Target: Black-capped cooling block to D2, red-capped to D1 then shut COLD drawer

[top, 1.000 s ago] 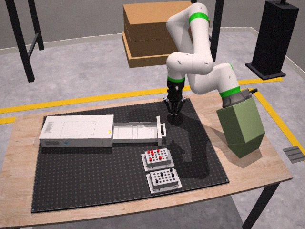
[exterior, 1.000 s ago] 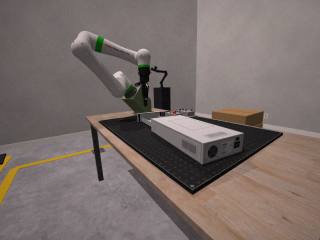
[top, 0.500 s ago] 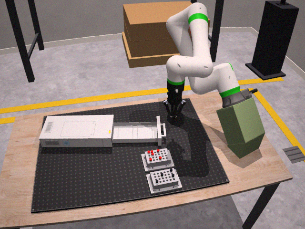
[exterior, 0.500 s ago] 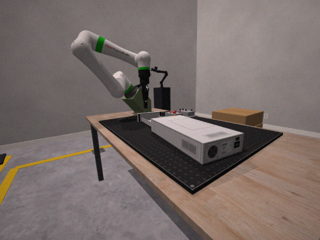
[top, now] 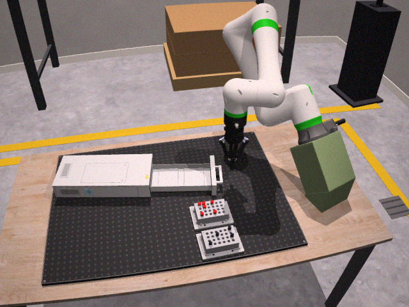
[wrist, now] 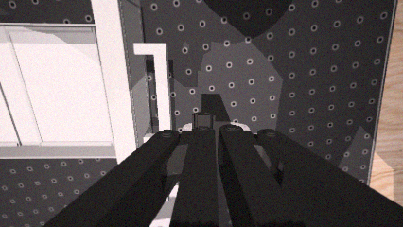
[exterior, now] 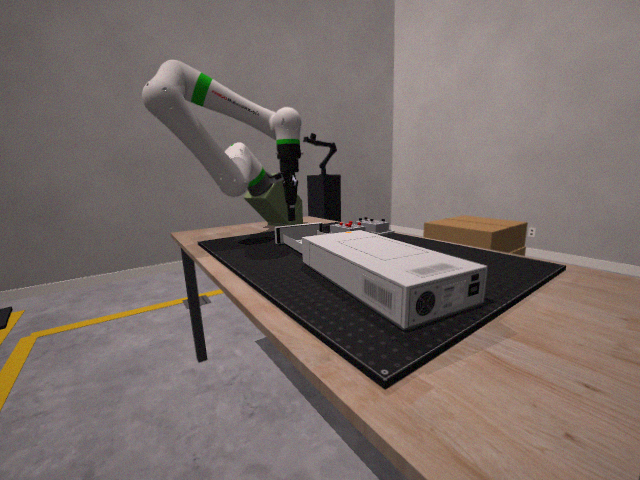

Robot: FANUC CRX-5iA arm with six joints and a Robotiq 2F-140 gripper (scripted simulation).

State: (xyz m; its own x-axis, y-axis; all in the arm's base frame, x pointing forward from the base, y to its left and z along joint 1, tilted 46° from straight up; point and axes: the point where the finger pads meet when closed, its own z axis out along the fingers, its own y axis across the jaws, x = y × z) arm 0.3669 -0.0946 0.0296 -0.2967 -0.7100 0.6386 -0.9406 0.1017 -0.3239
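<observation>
Over at middle left, COLD (top: pixel 102 170) (exterior: pixel 392 258) has its drawer (top: pixel 181 190) (exterior: pixel 299 242) (wrist: pixel 57 151) hanging open, lamp (top: pixel 147 176) lit; gripper (top: pixel 232 160) (exterior: pixel 291 219) (wrist: pixel 210 108) is right of it, jaws closed on nothing. Red-capped block (top: pixel 213 214) sits lower center, black-capped one (top: pixel 222 244) just below.

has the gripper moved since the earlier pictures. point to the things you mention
yes, the gripper (top: pixel 232 164) (exterior: pixel 291 217) (wrist: pixel 210 108) has moved down, its tips now closer to the level of the drawer handle (top: pixel 220 173) (wrist: pixel 162 85)
</observation>
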